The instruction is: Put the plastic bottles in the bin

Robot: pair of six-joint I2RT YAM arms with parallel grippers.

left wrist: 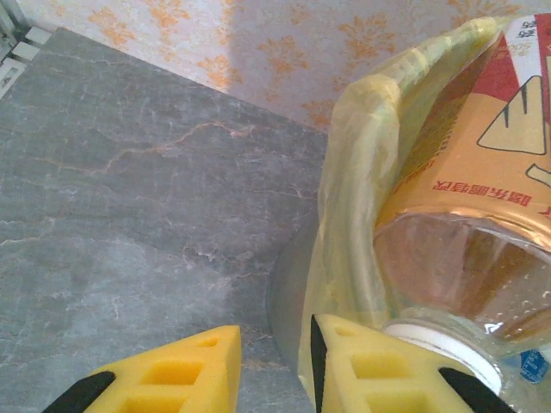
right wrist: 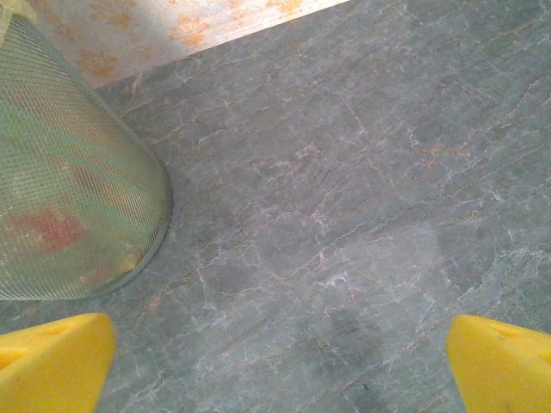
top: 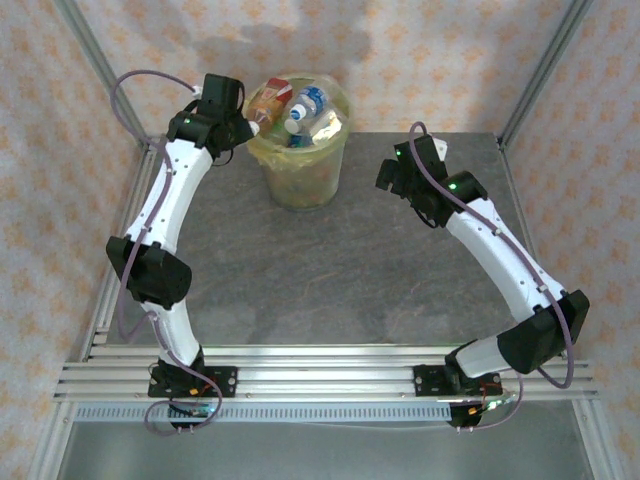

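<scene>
1. The left claw (left wrist: 274, 335) is partly closed, with nothing seen between its pads (left wrist: 181, 370). The right claw (right wrist: 275, 348) gapes wide above bare tabletop (right wrist: 344, 215).
2. The bin (left wrist: 353, 172) stands just right of the left claw and to the left of the right claw. The plastic bottles (top: 300, 112) lie heaped inside it. The orange-labelled bottle (left wrist: 465, 163) lies on top, its white cap just beyond the left claw's right-hand pad.
3. The bottles look empty, so they are probably light, thin-walled and slick, and would dent under a hard squeeze. The neck below the cap, or the labelled waist, seems the safest hold.

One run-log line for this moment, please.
left gripper: part shut, beside bin rim | right gripper: open, above table | bottles: heaped in bin
</scene>
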